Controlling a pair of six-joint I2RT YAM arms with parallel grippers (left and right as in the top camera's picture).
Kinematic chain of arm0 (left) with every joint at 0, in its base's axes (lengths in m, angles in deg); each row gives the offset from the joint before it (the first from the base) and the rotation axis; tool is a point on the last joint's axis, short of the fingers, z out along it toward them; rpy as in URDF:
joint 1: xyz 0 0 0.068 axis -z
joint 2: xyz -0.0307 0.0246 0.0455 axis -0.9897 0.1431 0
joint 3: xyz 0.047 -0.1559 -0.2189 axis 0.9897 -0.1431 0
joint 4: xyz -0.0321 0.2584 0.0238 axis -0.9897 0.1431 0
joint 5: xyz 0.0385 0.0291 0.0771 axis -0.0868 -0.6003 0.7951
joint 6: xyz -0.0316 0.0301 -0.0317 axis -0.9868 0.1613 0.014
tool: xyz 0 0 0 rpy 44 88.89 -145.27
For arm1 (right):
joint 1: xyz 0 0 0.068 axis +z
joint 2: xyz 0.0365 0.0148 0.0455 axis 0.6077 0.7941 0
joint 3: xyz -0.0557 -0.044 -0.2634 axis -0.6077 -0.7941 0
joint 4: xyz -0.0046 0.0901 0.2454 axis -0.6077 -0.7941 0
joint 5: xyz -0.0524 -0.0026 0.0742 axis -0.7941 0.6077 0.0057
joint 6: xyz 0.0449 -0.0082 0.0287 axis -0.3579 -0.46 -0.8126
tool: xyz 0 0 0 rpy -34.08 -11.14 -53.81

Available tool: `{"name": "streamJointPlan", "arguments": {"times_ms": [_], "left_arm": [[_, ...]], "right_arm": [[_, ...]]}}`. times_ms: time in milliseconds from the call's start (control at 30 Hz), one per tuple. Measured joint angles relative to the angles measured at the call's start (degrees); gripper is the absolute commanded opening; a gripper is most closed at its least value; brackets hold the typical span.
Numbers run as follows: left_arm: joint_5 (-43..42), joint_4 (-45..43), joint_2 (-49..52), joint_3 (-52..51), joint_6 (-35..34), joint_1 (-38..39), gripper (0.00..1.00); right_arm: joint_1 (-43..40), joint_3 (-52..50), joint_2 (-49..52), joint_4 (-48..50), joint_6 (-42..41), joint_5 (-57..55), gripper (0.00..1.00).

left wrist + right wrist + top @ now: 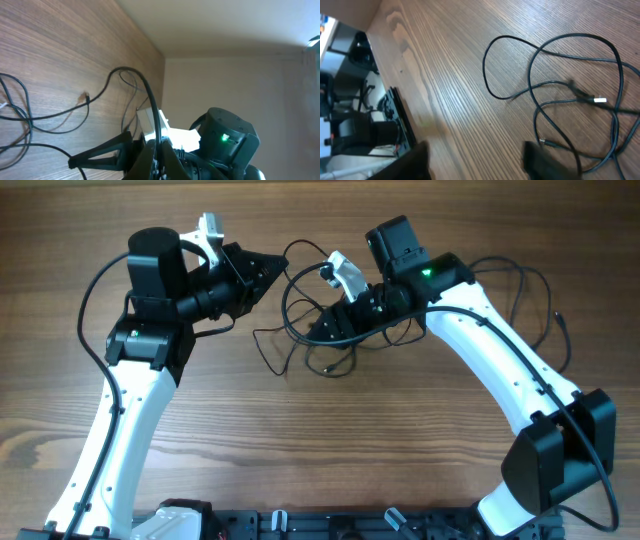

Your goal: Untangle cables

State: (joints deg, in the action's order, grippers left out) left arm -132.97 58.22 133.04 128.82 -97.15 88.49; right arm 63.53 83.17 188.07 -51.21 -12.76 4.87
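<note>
wooden table [330,450] under both arms. left arm [120,430] rises from 7 o'clock, wrist aimed at 3 o'clock; left gripper [282,270] is pinched tight on one cord of the cables [300,358]. right gripper [318,332], pointing to 8 o'clock, hangs over the tangle near centre, jaws parted, gripping nothing
</note>
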Motion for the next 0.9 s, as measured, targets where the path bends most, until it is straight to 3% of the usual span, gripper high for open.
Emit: {"name": "streamJointPlan", "arguments": {"times_ms": [133,333,367,633,900], "left_arm": [[-0.04,0.04,0.0,0.0,-0.44,0.0,0.06],[0.11,4.42,-0.11,0.07,2.8,0.0,0.63],[0.66,6.62,-0.11,0.04,4.09,0.0,0.67],[11.63,27.36,-0.11,0.0,15.61,0.02,0.68],[23.32,35.5,-0.11,0.0,21.42,0.0,0.69]], "right_arm": [[0.0,0.0,0.0,-0.07,-3.32,-4.96,0.04],[-0.02,0.0,0.09,-1.36,-10.19,-16.92,0.04],[-0.02,0.0,0.13,-1.51,-10.73,-18.67,0.04],[-0.57,0.07,0.13,-4.2,-16.61,-33.83,0.04],[-9.81,7.61,-4.2,-10.38,-19.54,-47.08,0.04]]}}
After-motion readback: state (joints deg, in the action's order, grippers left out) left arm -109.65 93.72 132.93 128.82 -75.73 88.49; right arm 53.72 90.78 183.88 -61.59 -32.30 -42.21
